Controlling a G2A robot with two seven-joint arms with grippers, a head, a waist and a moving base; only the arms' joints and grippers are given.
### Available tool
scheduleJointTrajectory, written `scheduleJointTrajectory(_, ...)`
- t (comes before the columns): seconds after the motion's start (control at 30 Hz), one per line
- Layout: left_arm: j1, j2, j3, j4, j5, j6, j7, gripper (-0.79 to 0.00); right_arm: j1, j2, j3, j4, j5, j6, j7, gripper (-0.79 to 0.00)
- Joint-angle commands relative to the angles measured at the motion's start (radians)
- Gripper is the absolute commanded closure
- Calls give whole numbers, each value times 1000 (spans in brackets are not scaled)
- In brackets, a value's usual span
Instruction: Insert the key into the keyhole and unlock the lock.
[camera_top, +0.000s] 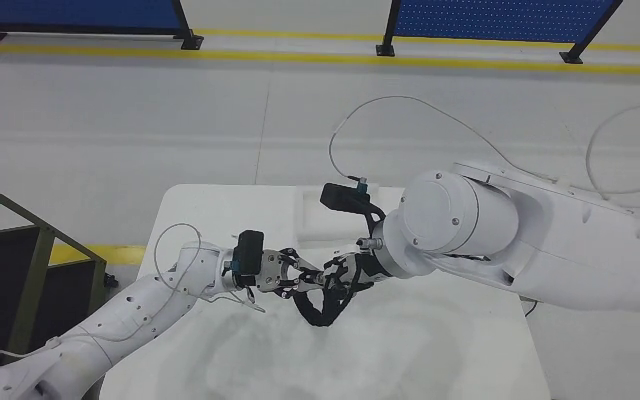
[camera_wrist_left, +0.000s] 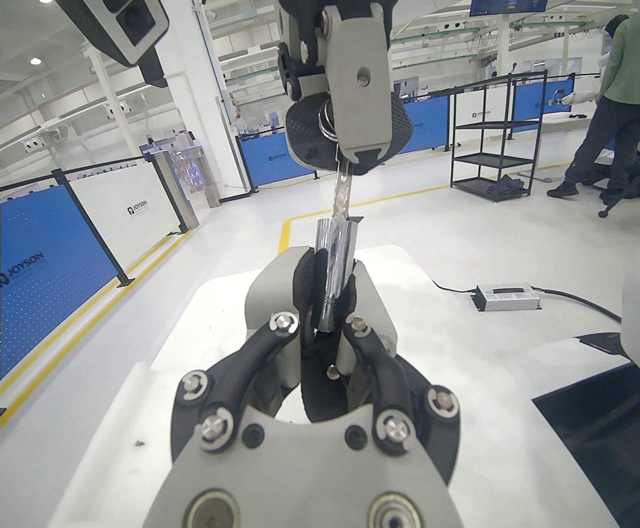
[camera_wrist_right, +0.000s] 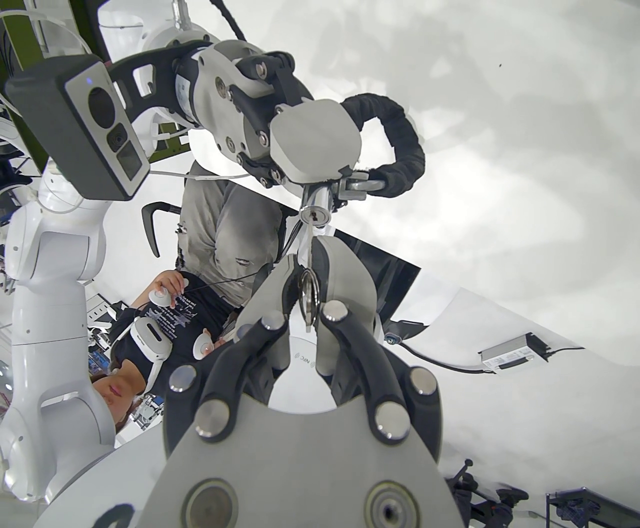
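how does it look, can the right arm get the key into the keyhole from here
Probably yes: the right tool holds the key with its blade tip at the keyhole, which faces it, the left tool grips the lock, and nothing sits between them.

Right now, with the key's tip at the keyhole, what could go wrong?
1. The key meets the lock cylinder with most of its blade bare; if slightly off line, a push may tilt it in the pads of the right gripper.
2. The left gripper grips only the smooth chrome cylinder, in the air, so turning the key may spin it instead.
3. The black cable loops loose off the cylinder and could tug it off line.
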Motion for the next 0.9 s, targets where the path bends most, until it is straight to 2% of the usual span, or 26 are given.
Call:
scheduleJointTrajectory(0.0, -3, 1, 6, 0, -2, 2, 2, 0, -3, 0, 0, 1, -2, 0, 0, 0)
scheduleJointTrajectory(0.33, -20, 2, 29, 7, -8, 10, 10, 0, -2, 3, 0, -8, 20, -1, 1, 0)
scheduleJointTrajectory(0.6, -37, 6, 35, 7, 33, 17, 17, 0, 15, 9, 0, 1, 53, -90, 91, 0)
scheduleJointTrajectory(0.87, -37, 6, 35, 4, 35, 17, 17, 0, 15, 10, 0, 1, 50, -94, 94, 0)
